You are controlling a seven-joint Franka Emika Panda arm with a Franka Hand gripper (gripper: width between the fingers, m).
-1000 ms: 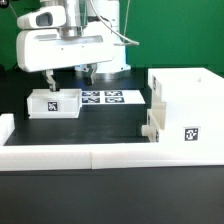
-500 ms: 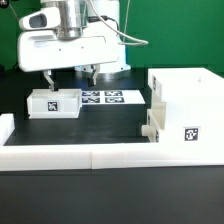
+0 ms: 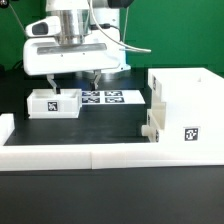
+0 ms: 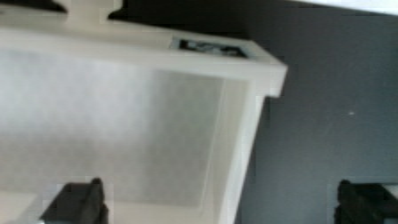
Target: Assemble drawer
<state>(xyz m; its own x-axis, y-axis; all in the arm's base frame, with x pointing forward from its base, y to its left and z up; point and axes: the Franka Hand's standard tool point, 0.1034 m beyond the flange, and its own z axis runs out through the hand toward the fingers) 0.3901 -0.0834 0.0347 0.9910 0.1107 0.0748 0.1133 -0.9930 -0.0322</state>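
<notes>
A small white knobbed tray (image 3: 55, 102) with a black-and-white tag lies at the exterior view's left. My gripper (image 3: 71, 82) hangs open just above it, one finger over the tray and one beyond its side. In the wrist view the tray (image 4: 125, 110) fills most of the picture, with its tag (image 4: 214, 47) and knob (image 4: 89, 10) showing. One side wall of the tray runs between my open fingers (image 4: 75, 200), and the gripper (image 4: 221, 205) holds nothing. The large boxy shell (image 3: 185, 105) stands at the exterior view's right with a knobbed tray front (image 3: 152, 125) at its side.
The marker board (image 3: 108, 98) lies flat between the small tray and the shell. A low white border wall (image 3: 100, 155) runs along the front and rises at the left corner (image 3: 5, 128). A green backdrop stands behind the arm.
My gripper has come down a little toward the small tray and shifted slightly to the exterior view's right. The tray and shell have not moved.
</notes>
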